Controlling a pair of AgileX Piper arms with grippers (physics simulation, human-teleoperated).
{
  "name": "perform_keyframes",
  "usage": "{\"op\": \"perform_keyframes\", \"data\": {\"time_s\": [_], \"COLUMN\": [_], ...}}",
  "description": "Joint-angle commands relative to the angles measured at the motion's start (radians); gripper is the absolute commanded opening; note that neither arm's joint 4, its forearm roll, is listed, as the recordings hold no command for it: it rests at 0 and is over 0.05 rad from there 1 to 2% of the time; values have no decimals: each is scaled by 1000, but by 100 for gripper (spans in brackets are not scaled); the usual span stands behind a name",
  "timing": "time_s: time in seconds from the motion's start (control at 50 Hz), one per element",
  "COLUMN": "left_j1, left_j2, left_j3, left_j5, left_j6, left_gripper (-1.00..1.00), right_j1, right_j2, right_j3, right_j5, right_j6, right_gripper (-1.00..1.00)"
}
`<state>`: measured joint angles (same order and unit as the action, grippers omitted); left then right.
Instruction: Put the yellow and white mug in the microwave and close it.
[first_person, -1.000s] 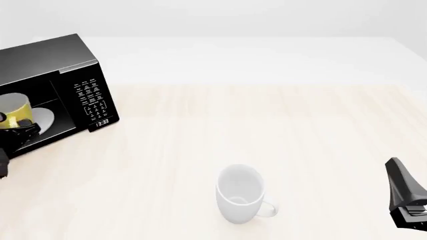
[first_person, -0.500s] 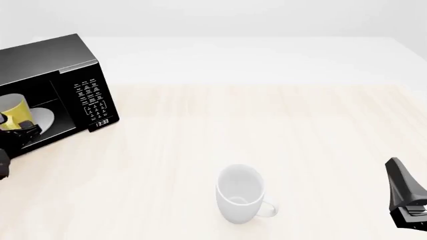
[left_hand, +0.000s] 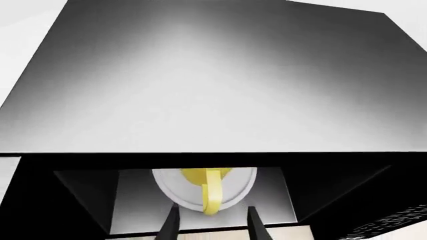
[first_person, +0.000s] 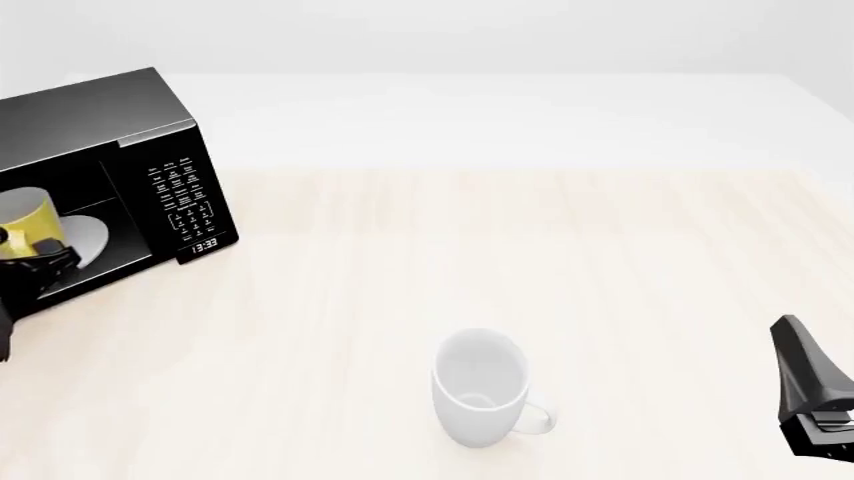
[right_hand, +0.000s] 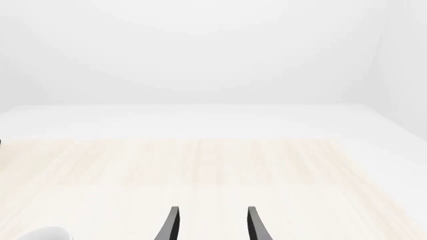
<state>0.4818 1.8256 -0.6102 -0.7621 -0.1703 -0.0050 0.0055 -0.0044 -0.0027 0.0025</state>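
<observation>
Pale wood-grain tabletop (first_person: 534, 260) fills the scene under a blank white backdrop; at its far left the microwave (first_person: 120, 130) is seen with its cavity open, though the door itself is not in view; inside, the white turntable plate (left_hand: 237, 187) carries the yellow and white mug (left_hand: 200, 180), its handle turned toward the opening; a larger white mug (first_person: 481, 385) is left near the front middle of the table, well apart from everything else. The left gripper (left_hand: 210, 225) is held just outside the cavity mouth, fingers apart with the mug's handle seen between their tips, nothing clamped; the right gripper (right_hand: 210, 225) is parked at the right, fingers likewise apart and empty. Judged from this, the mug is delivered and the door remains; the left gripper should be drawn straight back, clear of handle and frame, before the door is swung.
</observation>
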Motion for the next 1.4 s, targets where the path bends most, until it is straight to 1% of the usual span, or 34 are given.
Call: {"op": "perform_keyframes", "data": {"time_s": [0.02, 0.3, 0.62, 1.0, 1.14, 1.4], "left_j1": [4, 6, -3, -10, -9, -3], "left_j2": [-55, -112, -187, -322, -347, -423], "left_j3": [41, 88, 117, 176, 193, 218], "left_j5": [10, 11, 45, 116, 124, 182], "left_j6": [2, 17, 24, 24, 29, 35], "left_gripper": [100, 100, 100, 100, 100, 100], "right_j1": [0, 0, 0, 0, 0, 0], "right_j2": [0, 0, 0, 0, 0, 0], "right_j3": [0, 0, 0, 0, 0, 0], "right_j5": [0, 0, 0, 0, 0, 0], "right_j6": [0, 0, 0, 0, 0, 0], "right_gripper": [100, 100, 100, 100, 100, 100]}}
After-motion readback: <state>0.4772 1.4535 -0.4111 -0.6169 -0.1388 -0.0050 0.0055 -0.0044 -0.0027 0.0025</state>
